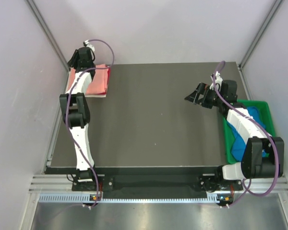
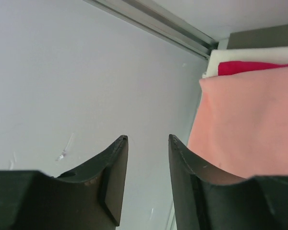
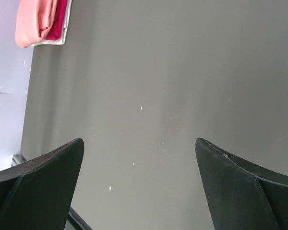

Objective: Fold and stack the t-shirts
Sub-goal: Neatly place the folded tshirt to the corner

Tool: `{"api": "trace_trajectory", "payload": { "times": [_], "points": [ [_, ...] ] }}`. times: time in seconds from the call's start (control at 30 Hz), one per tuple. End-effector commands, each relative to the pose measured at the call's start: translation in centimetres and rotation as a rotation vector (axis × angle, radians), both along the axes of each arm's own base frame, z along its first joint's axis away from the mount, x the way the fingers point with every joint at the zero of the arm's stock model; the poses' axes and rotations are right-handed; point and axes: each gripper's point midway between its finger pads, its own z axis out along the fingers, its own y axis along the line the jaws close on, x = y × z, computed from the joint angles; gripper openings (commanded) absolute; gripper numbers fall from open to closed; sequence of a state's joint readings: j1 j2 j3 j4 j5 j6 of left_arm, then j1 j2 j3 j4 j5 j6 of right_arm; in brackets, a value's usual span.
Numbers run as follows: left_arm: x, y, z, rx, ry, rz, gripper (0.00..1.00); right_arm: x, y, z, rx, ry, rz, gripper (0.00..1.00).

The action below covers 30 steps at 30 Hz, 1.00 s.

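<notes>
Lying stacked at a far corner of the worktop [image 1: 153,120], salmon-pink t-shirt [image 2: 249,124] over crimson-red t-shirt [image 2: 249,67], just beside the left fingers [image 2: 113,177], parted and empty; right fingers [image 3: 48,182] spread wide, well apart.

A: What's the L wrist cam got?
B: At btm, the left gripper [image 2: 148,138], dark fingers [image 2: 113,177] parted, pale wall [image 2: 62,86] showing thru the gap.
A: Shirts?
B: Right side. Folded salmon-pink tee [image 2: 249,124] lies on the crimson-red tee [image 2: 249,67] (only a thin red strip shows). A white layer [image 2: 240,55] under both, can't tell what.
A: Bkgd?
B: Metal rail [image 2: 153,21] runs diag. across top; sliver of dark table [image 2: 264,37] top-right.
</notes>
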<state>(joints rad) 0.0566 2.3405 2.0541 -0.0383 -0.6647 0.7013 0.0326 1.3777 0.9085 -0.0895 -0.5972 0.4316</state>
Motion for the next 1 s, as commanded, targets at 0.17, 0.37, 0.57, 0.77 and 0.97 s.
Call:
{"api": "trace_trajectory", "payload": {
  "times": [0.17, 0.37, 0.57, 0.77, 0.97],
  "points": [
    [-0.3, -4.8, 5.2, -0.003, -0.131, -0.013, 0.47, 0.3, 0.3, 1.6, -0.011, -0.073, 0.016, 1.00],
    [-2.9, -13.1, 2.9, -0.239, -0.060, -0.092, 0.47, 0.3, 0.2, 2.0, -0.021, -0.088, 0.017, 0.99],
    [-9.4, -28.2, 3.7, -0.777, 0.024, -0.547, 0.99, -0.4, -1.4, 4.8, -0.094, -0.142, -0.062, 1.00],
    [-18.7, -34.8, 8.2, -1.160, -0.046, -0.834, 0.99, -2.0, -2.0, 6.9, -0.146, -0.138, -0.061, 1.00],
    [-27.6, -34.2, 9.0, -1.204, -0.006, -0.920, 0.99, -5.1, -3.7, 8.7, -0.197, -0.199, -0.149, 1.00]
  ]
}}
